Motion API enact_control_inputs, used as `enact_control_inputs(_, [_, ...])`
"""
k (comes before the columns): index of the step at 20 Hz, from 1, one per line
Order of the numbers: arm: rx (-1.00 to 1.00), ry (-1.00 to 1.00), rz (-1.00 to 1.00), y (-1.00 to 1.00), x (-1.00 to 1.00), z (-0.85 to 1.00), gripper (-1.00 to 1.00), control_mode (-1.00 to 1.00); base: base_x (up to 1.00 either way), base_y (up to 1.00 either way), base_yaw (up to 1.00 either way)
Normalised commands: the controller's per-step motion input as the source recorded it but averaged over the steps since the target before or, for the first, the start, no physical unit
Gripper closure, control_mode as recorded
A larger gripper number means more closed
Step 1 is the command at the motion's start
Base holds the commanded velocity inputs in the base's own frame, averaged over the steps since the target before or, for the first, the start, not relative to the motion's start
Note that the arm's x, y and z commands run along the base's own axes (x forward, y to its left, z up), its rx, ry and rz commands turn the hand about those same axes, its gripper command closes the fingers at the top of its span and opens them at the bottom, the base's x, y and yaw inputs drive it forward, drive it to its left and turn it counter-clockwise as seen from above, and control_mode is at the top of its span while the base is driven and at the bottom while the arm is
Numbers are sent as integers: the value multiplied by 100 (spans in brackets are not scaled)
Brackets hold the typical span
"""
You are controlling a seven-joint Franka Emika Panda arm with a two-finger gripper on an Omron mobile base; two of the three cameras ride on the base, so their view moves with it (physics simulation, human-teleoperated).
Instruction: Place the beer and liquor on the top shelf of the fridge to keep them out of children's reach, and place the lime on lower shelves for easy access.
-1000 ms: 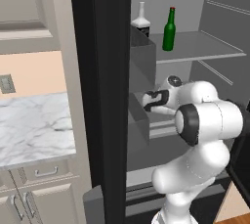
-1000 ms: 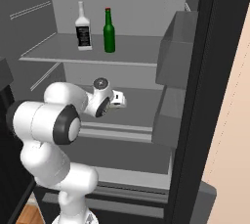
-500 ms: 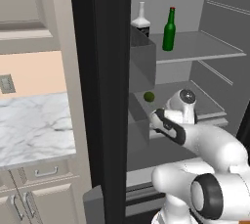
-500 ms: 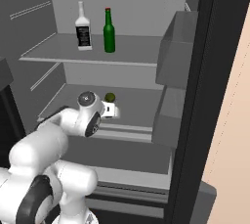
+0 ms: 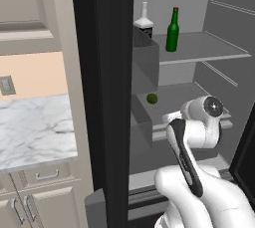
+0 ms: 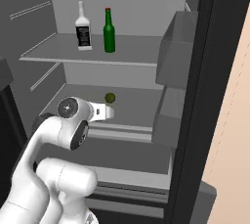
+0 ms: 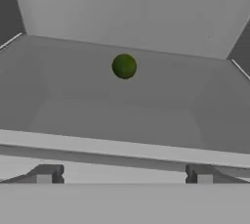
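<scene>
Resting loose on the grey lower shelf (image 7: pixel 73 105), small round dark green lime (image 7: pixel 124 65) well beyond released, empty end effector (image 7: pixel 124 176); risk of rolling if bumped.

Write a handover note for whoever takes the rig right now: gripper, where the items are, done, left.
Gripper: open, holding nothing, in front of the lower shelf, apart from the lime.
Beer and liquor: upright, side by side on the top shelf of the fridge.
Lime: lying on the shelf below, well inside.
Done: by how things lie, all three placements.
Left: nothing to place; probably just draw the arm clear. The fridge door is open.
</scene>
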Motion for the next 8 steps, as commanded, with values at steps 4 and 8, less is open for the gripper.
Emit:
enact_control_inputs(4, [0, -11, 0, -3, -71, 71, -100, -100, 0, 0, 0])
enact_control_inputs(8, [0, -10, 0, -6, -59, 82, -100, -100, 0, 0, 0])
